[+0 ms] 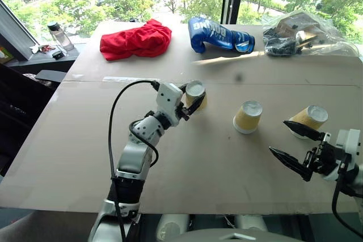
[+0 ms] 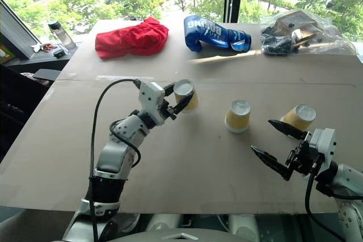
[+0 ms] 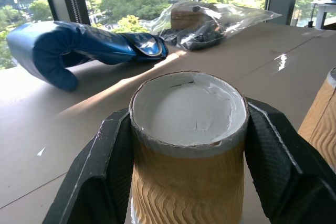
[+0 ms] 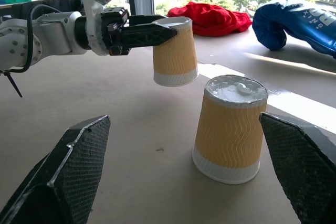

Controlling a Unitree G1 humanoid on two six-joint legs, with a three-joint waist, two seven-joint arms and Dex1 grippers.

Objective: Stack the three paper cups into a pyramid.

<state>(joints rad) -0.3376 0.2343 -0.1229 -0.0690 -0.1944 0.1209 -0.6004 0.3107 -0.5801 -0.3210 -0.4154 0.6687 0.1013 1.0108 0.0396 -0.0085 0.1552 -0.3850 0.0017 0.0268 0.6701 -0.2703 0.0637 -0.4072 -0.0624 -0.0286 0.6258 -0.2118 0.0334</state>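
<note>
The left gripper is clamping one of the three paper cups, the held cup, between its fingers, one finger on each side of the wall just under the white base. In the right wrist view this cup is hanging upside down, base up and rim down, clear of the tabletop, with its long axis upright or nearly so.

Taking the middle cup as the landmark: it is standing upside down on the tabletop, and the held cup is hanging to its left, a little farther from the robot and apart from it. The right cup is standing on the far side of the middle cup from the held one, near it but not touching; it too is standing upside down on the tabletop.

The right gripper is waiting just nearer the robot than the right cup, its fingers spread wide and grasping nothing; its wrist view looks out at a cup standing between them, though not yet within them.

By my judgement, the coming move turns on the gap between the middle and right cups: the two must be standing close together before the held cup can be set across their bases, and the right gripper is the nearer one to close that gap.

Beyond the middle cup, along the far edge, a red cloth, a blue glove and a plastic bag are lying well apart from the cups, and nothing is standing in the way.
</note>
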